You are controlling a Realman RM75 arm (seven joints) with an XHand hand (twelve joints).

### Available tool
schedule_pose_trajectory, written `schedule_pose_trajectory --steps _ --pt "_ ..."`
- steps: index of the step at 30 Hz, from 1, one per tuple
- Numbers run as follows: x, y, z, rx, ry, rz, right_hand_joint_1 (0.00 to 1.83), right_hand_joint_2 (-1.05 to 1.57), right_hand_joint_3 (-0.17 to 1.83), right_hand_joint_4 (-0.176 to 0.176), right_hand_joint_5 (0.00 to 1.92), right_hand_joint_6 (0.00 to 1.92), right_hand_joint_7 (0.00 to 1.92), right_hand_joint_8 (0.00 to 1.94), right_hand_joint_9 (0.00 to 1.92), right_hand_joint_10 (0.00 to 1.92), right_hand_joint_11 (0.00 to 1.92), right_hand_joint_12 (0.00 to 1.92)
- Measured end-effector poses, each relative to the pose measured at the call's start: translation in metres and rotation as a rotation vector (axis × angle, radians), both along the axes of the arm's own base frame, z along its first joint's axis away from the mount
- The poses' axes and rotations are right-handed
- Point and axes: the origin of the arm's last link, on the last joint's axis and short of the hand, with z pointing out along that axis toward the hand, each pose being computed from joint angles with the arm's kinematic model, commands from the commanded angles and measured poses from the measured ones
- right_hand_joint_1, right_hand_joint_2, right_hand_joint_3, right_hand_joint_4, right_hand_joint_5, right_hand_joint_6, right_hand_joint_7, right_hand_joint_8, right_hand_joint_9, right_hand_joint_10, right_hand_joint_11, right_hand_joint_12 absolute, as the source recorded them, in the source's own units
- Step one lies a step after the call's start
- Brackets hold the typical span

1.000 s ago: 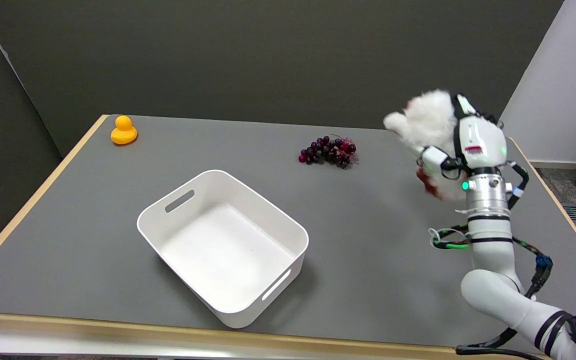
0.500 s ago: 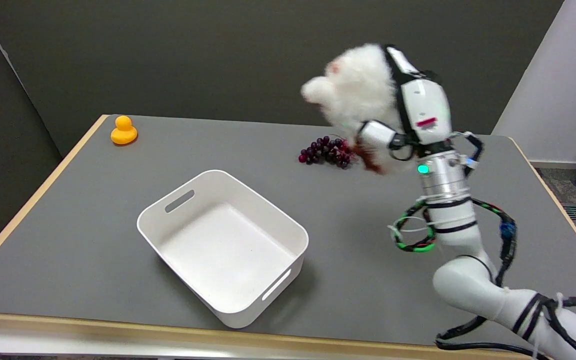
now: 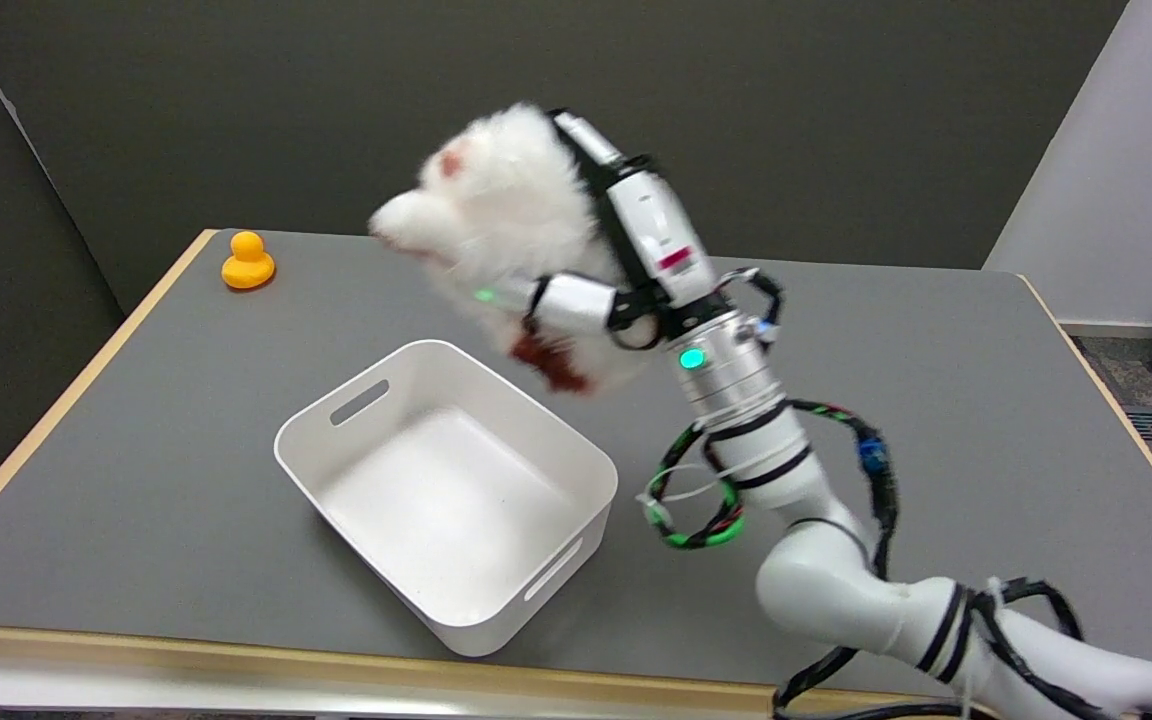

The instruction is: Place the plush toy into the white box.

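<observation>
One white plush toy point(image 3: 501, 215) rides high above the worktop point(image 3: 936, 400), clamped in the right hand point(image 3: 626, 270), whose fingers wrap its fluffy body from the side and from beneath. The toy hangs over the far corner of the white box point(image 3: 456, 590), not yet above the middle of its floor, and the box itself is empty, sitting at an angle to the worktop's edges.

Several things could spoil the placement from here. The toy is blurred, which suggests quick motion; if the hand lets go from this height or too early, the light, soft body could strike the far rim and tumble out onto the worktop behind the box. Its fur is loose and may snag on the fingers, so the toy could cling and be dragged back out as the hand withdraws. How firmly the hold sits on the stuffing, not just the fur, I cannot tell; a shallow hold might slip during the carry. A low descent also risks the forearm or its cable loops point(image 3: 696, 500) nudging the box's right-hand wall and shifting it. The yellow duck point(image 3: 247, 262) stands well apart at the far left corner and is out of harm's way.
</observation>
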Motion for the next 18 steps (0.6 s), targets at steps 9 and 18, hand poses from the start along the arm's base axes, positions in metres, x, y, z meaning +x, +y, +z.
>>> schedule_pose_trajectory --steps 9,18 --pt "-0.018 -0.003 -0.042 0.192 -0.153 -0.133 1.32 1.18 0.21 -0.145 0.48 1.60 0.71 1.45 0.73 1.63 0.66 1.92" --pt "-0.043 0.000 -0.060 0.334 -0.314 -0.258 1.33 1.19 0.19 -0.159 0.48 1.58 0.72 1.44 0.73 1.63 0.64 1.92"
